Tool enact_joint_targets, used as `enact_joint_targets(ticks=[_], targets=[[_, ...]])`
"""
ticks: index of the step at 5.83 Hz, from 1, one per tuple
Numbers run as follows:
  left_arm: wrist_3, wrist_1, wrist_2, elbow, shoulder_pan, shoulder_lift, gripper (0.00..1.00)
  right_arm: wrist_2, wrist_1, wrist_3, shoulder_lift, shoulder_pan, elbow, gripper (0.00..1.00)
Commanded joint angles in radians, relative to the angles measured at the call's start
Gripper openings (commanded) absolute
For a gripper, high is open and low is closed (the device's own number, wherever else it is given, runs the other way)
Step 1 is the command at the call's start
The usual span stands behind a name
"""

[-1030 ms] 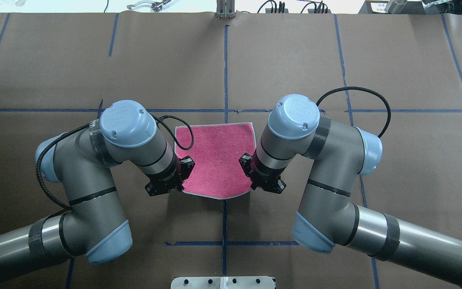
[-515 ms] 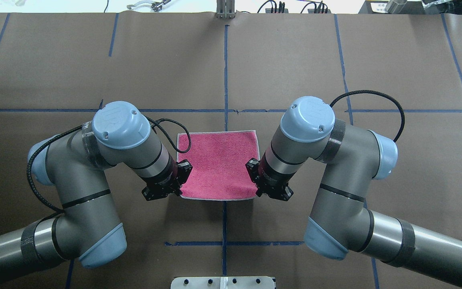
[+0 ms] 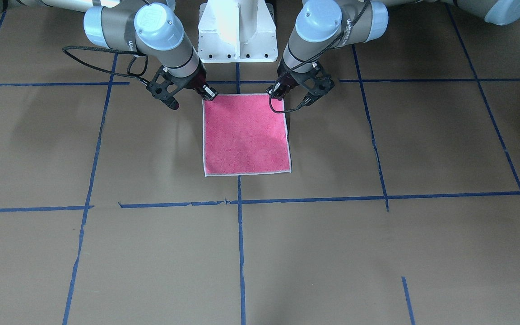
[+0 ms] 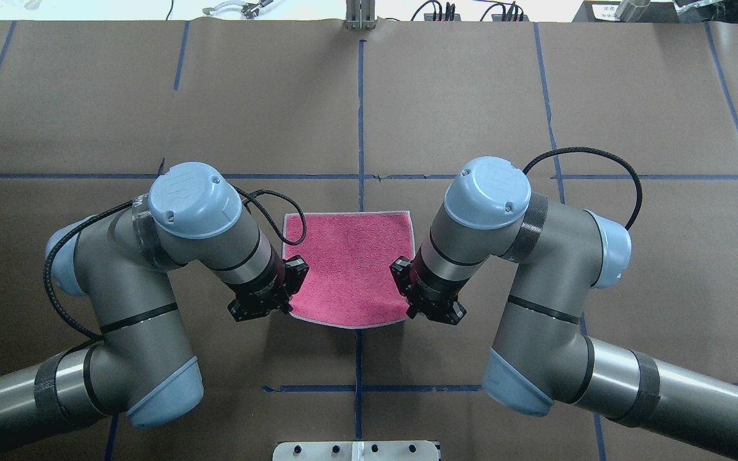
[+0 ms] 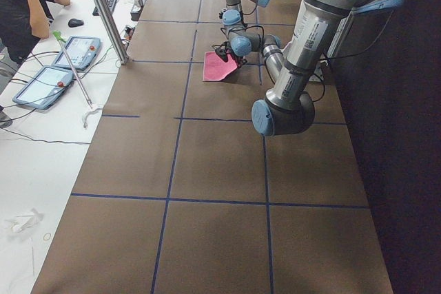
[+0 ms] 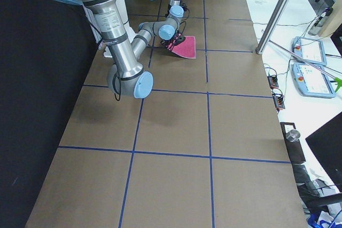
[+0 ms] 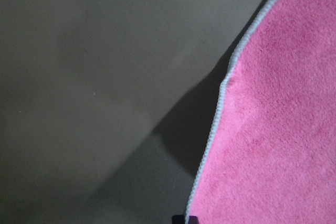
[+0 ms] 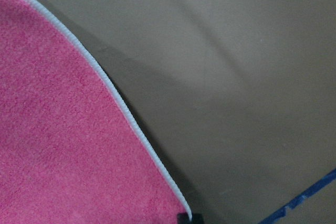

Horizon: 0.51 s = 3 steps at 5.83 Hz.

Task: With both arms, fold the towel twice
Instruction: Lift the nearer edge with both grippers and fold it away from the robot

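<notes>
Seen from across the table, the towel lies pink face up on the brown surface, just in front of the white pedestal. The right gripper is clamped on one of the towel's corners nearest the robot, and the left gripper is clamped on the other. From overhead, the edge between them sags in a curve, while the far edge lies straight. Each wrist camera shows pink terry with pale edging running down to a dark fingertip, with shadow beneath the cloth.
</notes>
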Motion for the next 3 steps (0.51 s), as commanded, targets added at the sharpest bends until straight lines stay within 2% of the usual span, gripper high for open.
enact_joint_targets(ticks=[1,3], targets=[[-0.015,-0.004,-0.002,0.006,-0.026,-0.005,0.0,0.003,0.009,-0.007,0.01,0.03,-0.029,0.0],[-0.015,-0.016,-0.003,0.024,-0.072,-0.005,0.0,0.008,0.012,-0.01,0.053,0.046,-0.115,0.0]])
